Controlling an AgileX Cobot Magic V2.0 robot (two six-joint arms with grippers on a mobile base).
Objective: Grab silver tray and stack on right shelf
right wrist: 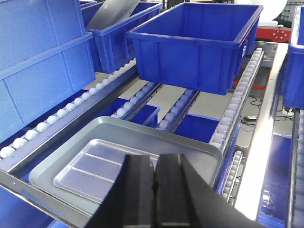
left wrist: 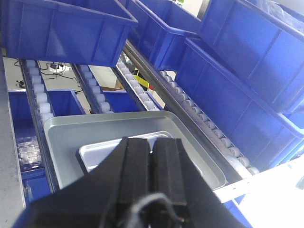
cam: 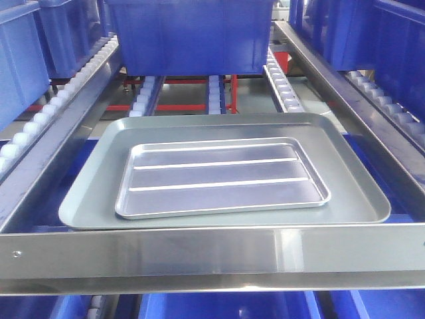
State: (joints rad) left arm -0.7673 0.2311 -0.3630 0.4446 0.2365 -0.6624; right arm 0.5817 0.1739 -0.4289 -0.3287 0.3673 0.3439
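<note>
Black and pressed together, the fingers of the left gripper (left wrist: 153, 164) leave no gap and clasp nothing; in the left wrist view they hang above the near end of the trays. The right gripper (right wrist: 154, 183) is the same: its two dark fingers meet edge to edge, empty, poised over the near right corner of the grey tray (right wrist: 156, 137).

Below both grippers lies the silver tray (cam: 222, 178), shiny, with rounded corners, a low rim and two long ridges running across its base. It rests flat inside the larger dull grey tray (cam: 93, 193), roughly centred, with grey base showing all round it. Neither gripper touches it.

The grey tray sits on the shelf (cam: 212, 256), its near edge just behind the steel front bar, which carries a small screw (cam: 16, 253) near its left end. Rows of white rollers (cam: 282, 86) run back from under the trays, with more along the steel side rails.

Behind the trays, on the same rollers, stands a blue bin (cam: 192, 33), apart from the grey tray's far edge. More blue bins (right wrist: 42, 61) line the neighbouring racks on both sides.
</note>
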